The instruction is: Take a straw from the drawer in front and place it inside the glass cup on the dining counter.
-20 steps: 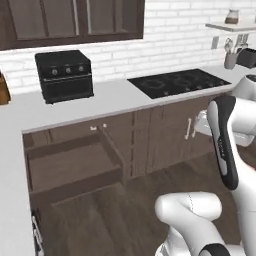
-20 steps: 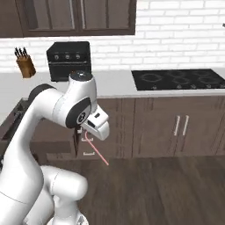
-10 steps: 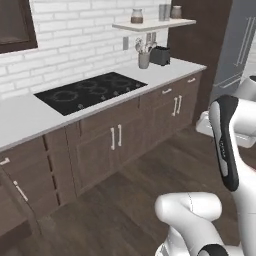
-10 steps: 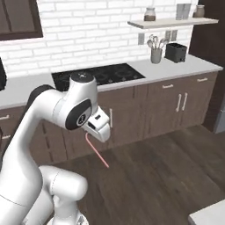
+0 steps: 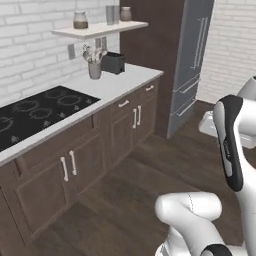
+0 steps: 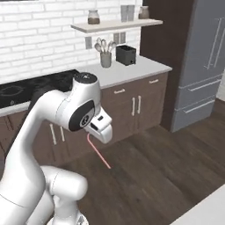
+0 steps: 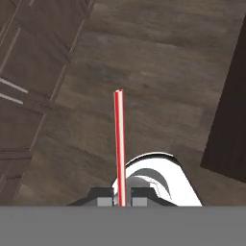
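Straw (image 7: 118, 144), red, is pinched between the gripper (image 7: 121, 194) tips and sticks out over the dark wood floor (image 7: 158, 72), in front of the base cabinets (image 6: 132, 105) beside the fridge (image 6: 200, 61). Pickup looks done; reaching the dining counter and dropping it in the glass cup is left.

A red straw (image 7: 119, 144) is pinched between the closed gripper (image 7: 121, 196) fingertips, pointed out over a dark wood floor (image 7: 158, 62) beside cabinet fronts (image 7: 24, 72).
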You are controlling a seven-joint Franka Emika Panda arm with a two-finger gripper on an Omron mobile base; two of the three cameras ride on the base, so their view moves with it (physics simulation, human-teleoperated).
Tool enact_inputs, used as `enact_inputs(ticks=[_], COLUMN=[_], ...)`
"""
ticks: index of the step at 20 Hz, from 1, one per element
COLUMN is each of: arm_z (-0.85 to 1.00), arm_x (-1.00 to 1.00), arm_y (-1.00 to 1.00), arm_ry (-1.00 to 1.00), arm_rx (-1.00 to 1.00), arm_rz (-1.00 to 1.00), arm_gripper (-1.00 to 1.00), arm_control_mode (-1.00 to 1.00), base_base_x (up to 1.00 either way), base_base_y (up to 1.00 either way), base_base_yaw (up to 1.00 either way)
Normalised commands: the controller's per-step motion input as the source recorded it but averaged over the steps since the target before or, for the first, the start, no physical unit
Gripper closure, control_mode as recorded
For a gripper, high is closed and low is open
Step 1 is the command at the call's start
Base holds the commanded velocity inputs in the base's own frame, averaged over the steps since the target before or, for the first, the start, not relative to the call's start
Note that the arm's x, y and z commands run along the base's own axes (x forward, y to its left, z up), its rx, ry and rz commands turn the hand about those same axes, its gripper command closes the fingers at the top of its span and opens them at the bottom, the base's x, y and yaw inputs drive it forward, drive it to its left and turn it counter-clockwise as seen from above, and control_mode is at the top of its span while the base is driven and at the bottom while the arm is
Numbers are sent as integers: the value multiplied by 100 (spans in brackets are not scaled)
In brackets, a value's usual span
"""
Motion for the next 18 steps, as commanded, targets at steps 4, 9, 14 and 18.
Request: enact_inputs(ticks=[4, 9, 14, 18], arm_z=[0, 0, 0, 0], arm_x=[0, 0, 0, 0], arm_y=[0, 0, 0, 0], arm_ry=[0, 0, 0, 0], arm_rx=[0, 0, 0, 0], arm_rz=[0, 0, 0, 0], arm_gripper=[100, 100, 100, 100], arm_control_mode=[100, 100, 100, 100], base_base_x=[48, 44, 97, 100], base_base_y=[88, 97, 6, -51], base_base_yaw=[-39, -38, -30, -20])
